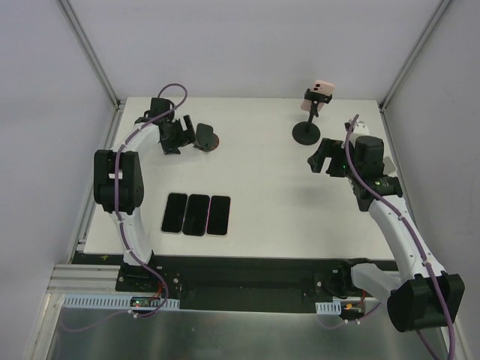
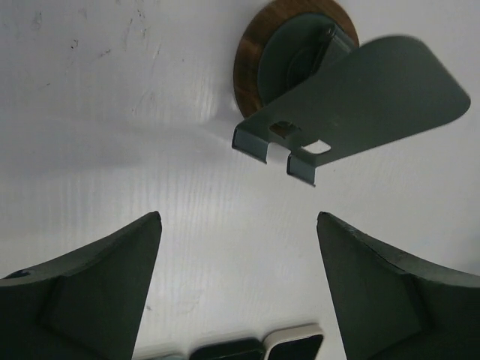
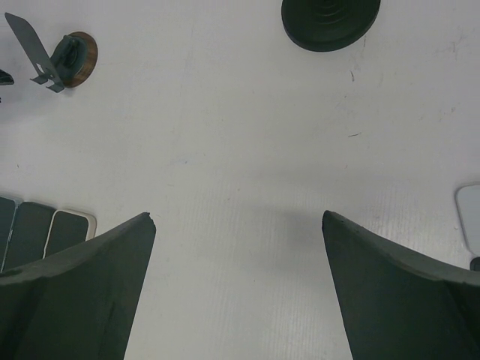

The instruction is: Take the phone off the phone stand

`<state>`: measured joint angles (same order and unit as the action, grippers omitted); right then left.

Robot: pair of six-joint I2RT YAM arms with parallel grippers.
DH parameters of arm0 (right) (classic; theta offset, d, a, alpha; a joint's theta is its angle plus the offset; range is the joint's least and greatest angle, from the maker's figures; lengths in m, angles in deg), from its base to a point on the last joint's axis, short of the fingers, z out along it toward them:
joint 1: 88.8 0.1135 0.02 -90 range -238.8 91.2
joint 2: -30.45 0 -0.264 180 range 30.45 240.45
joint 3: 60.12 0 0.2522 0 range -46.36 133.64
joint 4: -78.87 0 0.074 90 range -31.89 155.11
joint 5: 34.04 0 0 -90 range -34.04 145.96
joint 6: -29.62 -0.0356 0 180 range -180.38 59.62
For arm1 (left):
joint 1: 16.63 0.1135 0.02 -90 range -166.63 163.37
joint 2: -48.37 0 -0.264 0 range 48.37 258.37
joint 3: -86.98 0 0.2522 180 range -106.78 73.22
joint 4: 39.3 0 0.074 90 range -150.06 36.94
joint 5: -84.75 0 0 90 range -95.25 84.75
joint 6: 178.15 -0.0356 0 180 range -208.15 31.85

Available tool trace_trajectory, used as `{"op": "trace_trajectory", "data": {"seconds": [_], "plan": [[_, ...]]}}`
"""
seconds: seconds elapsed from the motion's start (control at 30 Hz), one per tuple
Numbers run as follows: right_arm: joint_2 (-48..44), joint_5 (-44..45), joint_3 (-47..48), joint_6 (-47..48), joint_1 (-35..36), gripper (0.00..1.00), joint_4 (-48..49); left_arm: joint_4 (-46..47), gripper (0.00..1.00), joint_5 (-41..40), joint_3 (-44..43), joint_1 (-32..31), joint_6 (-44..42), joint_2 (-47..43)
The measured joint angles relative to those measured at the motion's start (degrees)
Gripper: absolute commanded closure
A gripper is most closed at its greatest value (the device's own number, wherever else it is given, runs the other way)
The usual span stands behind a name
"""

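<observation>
A pink phone (image 1: 323, 84) is held upright in the clamp of a black stand with a round base (image 1: 306, 133) at the back right; only the base shows in the right wrist view (image 3: 330, 21). My right gripper (image 1: 316, 160) is open and empty, in front of that base and below the phone; in its own view it (image 3: 236, 217) is over bare table. My left gripper (image 1: 189, 135) is open and empty beside a second, empty stand (image 1: 205, 137) with a wooden base. In the left wrist view the gripper (image 2: 238, 225) is just short of the stand's plate (image 2: 360, 97).
Three phones (image 1: 196, 214) lie side by side, screens up, at the front left of the white table (image 1: 270, 195); they also show in the left wrist view (image 2: 292, 346) and the right wrist view (image 3: 45, 232). A white object (image 1: 360, 124) lies behind my right arm.
</observation>
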<state>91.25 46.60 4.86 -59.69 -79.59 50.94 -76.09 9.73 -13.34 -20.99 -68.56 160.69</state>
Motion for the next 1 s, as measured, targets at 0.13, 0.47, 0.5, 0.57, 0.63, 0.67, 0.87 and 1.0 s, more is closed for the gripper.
{"op": "trace_trajectory", "data": {"seconds": [0.13, 0.47, 0.5, 0.57, 0.63, 0.67, 0.87, 1.0], "plan": [[-2.36, 0.39, -0.04, 0.00, 0.00, 0.04, -0.83, 6.23, 0.27, 1.86, 2.45, 1.92, 9.75, 1.18], [-7.08, 2.86, -1.22, 0.00, 0.00, 0.04, -3.13, 15.08, 0.48, 5.60, 4.02, 2.91, 24.61, 6.64], [-7.23, 3.13, -1.38, 0.00, 0.00, 0.04, -3.23, 15.58, 0.50, 6.03, 4.02, 2.91, 25.51, 7.26], [-7.34, 3.56, -1.44, 0.00, 0.00, 0.04, -3.50, 16.55, 0.56, 7.08, 4.04, 2.93, 27.58, 8.15], [-7.39, 3.98, -1.42, 0.00, 0.00, 0.04, -3.69, 17.25, 0.60, 7.80, 4.11, 2.93, 29.35, 8.63], [-7.43, 4.15, -1.42, -0.02, 0.00, 0.04, -3.74, 17.79, 0.62, 8.26, 4.15, 2.95, 30.10, 8.81], [-7.50, 4.76, -1.42, -0.04, 0.00, 0.04, -3.87, 20.35, 0.77, 10.01, 5.05, 2.97, 33.40, 8.98], [-7.41, 4.92, -1.44, -0.04, 0.00, 0.04, -3.82, 21.66, 0.88, 10.73, 5.53, 3.10, 34.71, 8.98]]}}
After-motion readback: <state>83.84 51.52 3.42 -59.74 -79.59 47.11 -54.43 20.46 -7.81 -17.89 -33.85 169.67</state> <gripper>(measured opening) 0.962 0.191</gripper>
